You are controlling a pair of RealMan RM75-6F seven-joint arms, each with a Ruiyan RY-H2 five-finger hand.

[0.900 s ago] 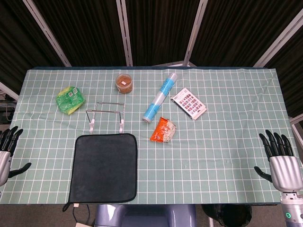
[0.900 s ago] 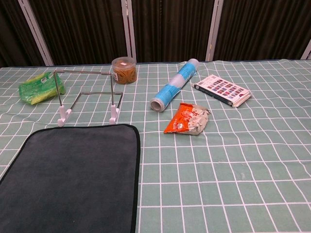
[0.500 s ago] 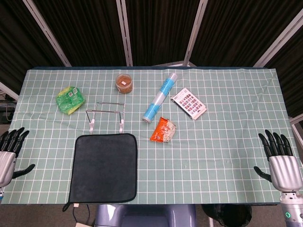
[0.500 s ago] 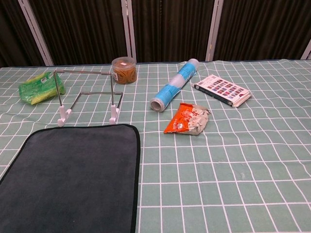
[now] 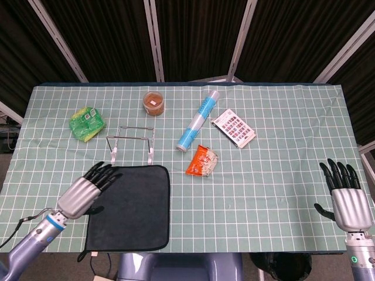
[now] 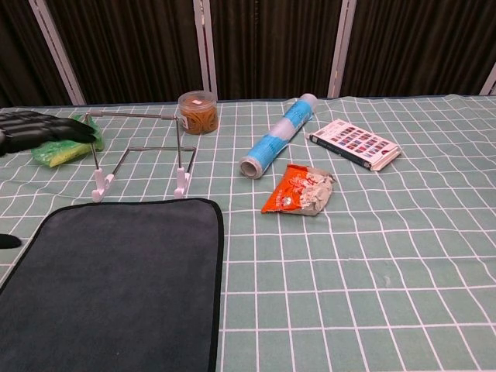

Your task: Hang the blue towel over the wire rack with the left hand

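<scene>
No label is readable; left hand [image 5: 89, 188], fingers apart, empty, over towel [image 5: 132, 211].

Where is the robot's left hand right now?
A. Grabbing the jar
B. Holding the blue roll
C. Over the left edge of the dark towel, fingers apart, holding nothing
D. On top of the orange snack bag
C. In the head view the left hand is over the towel's left edge, fingers spread and empty, short of the wire rack.

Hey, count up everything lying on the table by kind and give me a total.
Towel: 1
Wire rack: 1
Jar: 1
Roll: 1
Box: 1
Snack bags, green and orange: 2
Total: 7
</scene>
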